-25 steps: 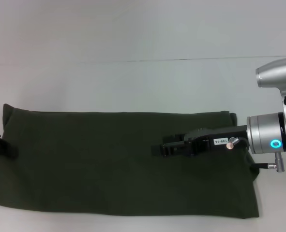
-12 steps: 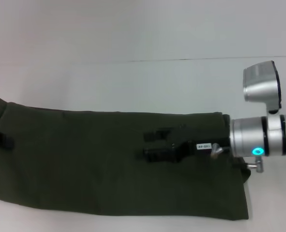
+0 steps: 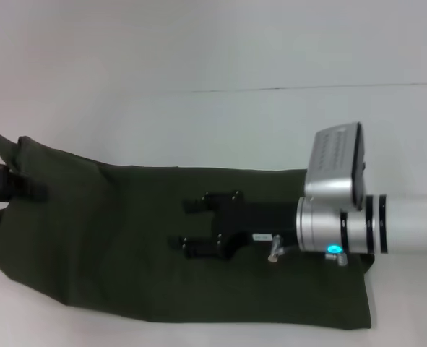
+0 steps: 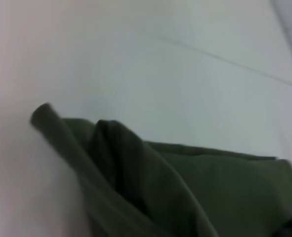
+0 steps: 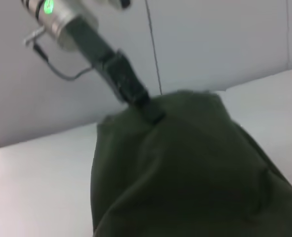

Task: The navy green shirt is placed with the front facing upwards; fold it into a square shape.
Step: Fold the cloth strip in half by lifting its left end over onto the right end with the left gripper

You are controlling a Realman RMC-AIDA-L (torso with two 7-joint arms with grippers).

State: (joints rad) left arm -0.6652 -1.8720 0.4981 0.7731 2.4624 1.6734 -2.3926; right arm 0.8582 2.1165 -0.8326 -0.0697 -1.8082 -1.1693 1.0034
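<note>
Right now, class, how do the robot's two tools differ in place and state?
The left tool grips the shirt at its lifted left edge; the right tool is out over the shirt's middle. The left is shut on cloth; the right is open, holding nothing. Both are black.

Bright, even, diffuse light with a faint pinkish tint over the white table (image 3: 199, 123); shadows are soft and thin; the navy green shirt (image 3: 126, 246) reads very dark, its folds barely visible; both wrist views are blurred and soft; a small cyan light glows on the right arm (image 3: 334, 250).
</note>
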